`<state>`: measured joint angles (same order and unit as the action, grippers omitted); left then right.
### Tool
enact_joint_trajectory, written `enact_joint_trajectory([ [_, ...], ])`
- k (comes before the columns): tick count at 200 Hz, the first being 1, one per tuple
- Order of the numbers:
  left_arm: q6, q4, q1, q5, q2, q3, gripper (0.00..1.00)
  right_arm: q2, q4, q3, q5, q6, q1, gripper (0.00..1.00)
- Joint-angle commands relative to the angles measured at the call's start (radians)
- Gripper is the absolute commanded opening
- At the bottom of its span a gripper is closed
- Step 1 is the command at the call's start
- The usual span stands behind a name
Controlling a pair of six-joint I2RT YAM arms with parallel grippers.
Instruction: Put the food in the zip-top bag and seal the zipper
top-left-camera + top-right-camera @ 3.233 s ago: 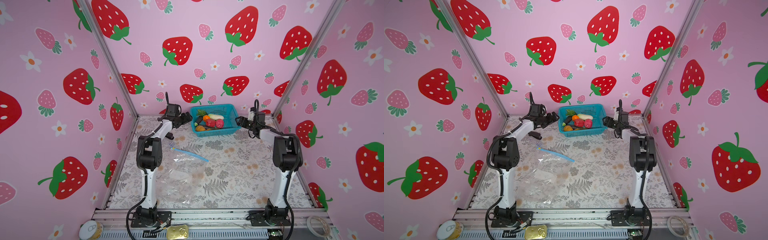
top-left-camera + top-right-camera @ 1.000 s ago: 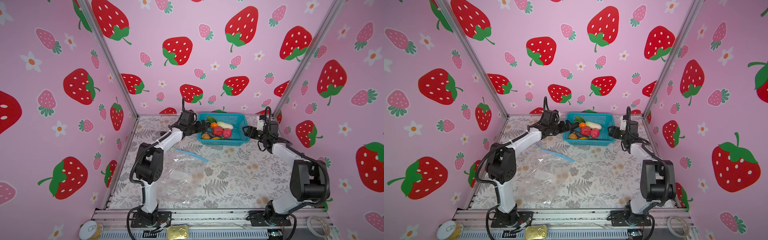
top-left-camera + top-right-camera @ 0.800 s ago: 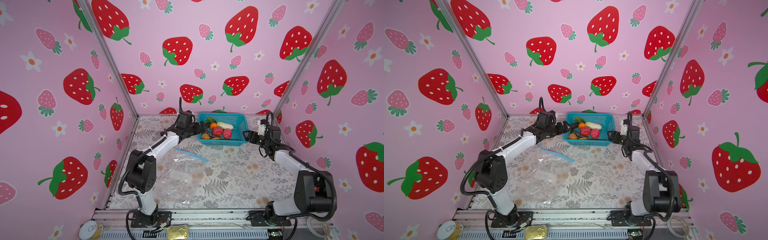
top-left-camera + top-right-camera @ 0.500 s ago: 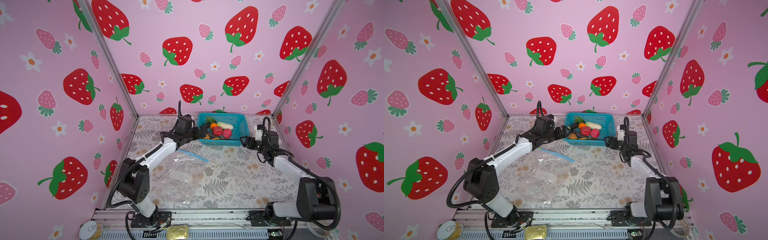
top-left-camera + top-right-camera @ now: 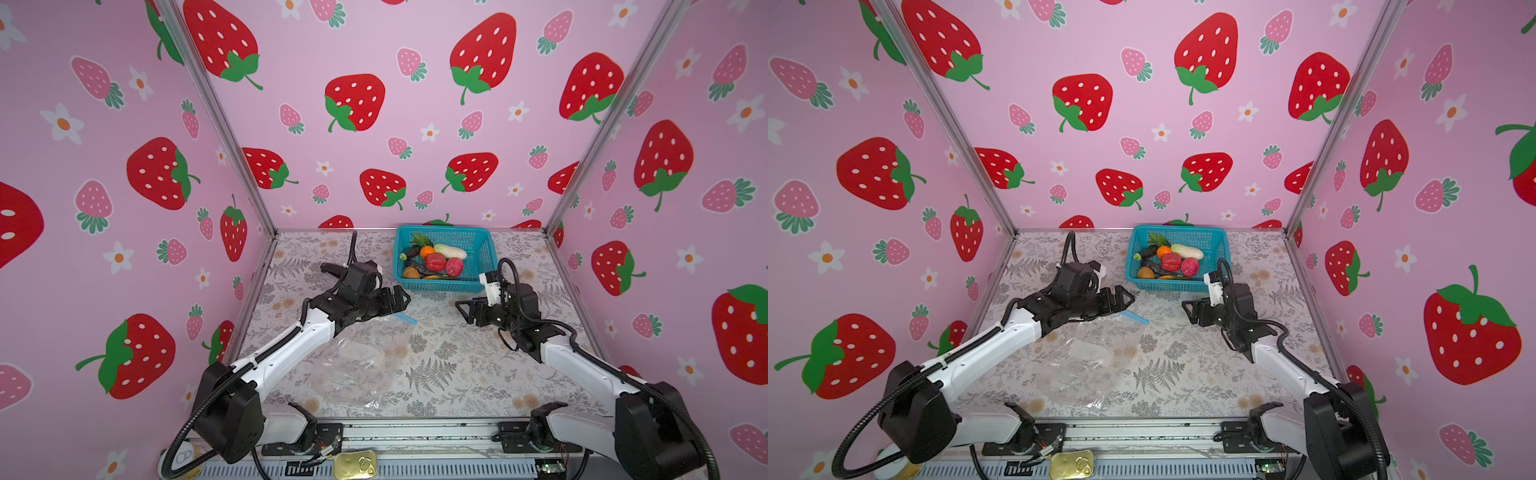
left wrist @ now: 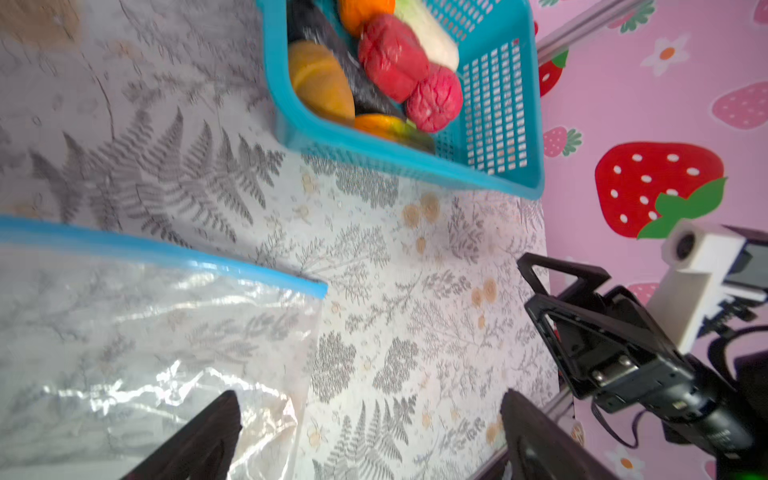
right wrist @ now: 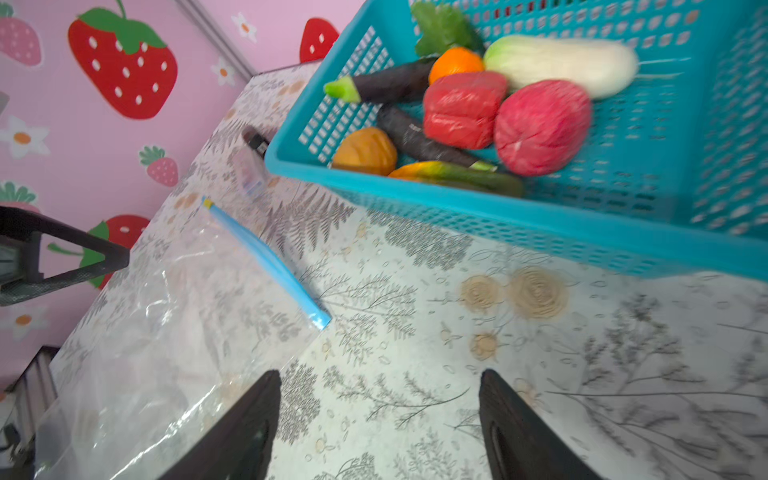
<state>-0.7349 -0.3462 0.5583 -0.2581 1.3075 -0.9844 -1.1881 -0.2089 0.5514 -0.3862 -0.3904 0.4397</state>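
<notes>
While both arms hang over the tablecloth point(image 5: 457, 374) with nothing taken up, I log the layout from left to right.

Left gripper point(image 5: 400, 300): jaws at their widest, empty, above the far corner of the zip-top bag point(image 5: 357, 365). In the left wrist view one finger point(image 6: 208, 432) sits over the film and its partner over bare cloth. I cannot tell whether it touches the film.

The bag lies flat and crumpled near mid-table. The zipper point(image 7: 270, 262) runs along its far edge, slanting toward the basket point(image 5: 440, 284); its end is near the basket but apart from it. I cannot tell whether the mouth is open.

All the food point(image 5: 435, 262) sits in the basket, none of it in the bag.

Right gripper point(image 5: 462, 309): jaws well apart, empty, over bare cloth between the zipper's end and the basket's front wall.

Handling, my estimate:
- The film looks thin, light and slippery. It will likely slide and collapse if pinched mid-panel.
- The blue strip looks stiffer, so I would grip one lip there to hold the mouth open.
- The toys look light. The red lumps point(image 7: 540, 124) are rounded and may roll, so pinch them across the middle.
- The white radish point(image 7: 561, 62) and eggplant point(image 7: 390, 85) are best taken across their narrow width.
</notes>
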Motion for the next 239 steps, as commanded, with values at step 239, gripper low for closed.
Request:
enact_joint_trajectory([
  [239, -0.033, -0.208, -0.287, -0.004, -0.364, 0.440, 0.99, -0.663, -0.115, 0.333, -0.062, 0.133, 0.376, 0.73],
])
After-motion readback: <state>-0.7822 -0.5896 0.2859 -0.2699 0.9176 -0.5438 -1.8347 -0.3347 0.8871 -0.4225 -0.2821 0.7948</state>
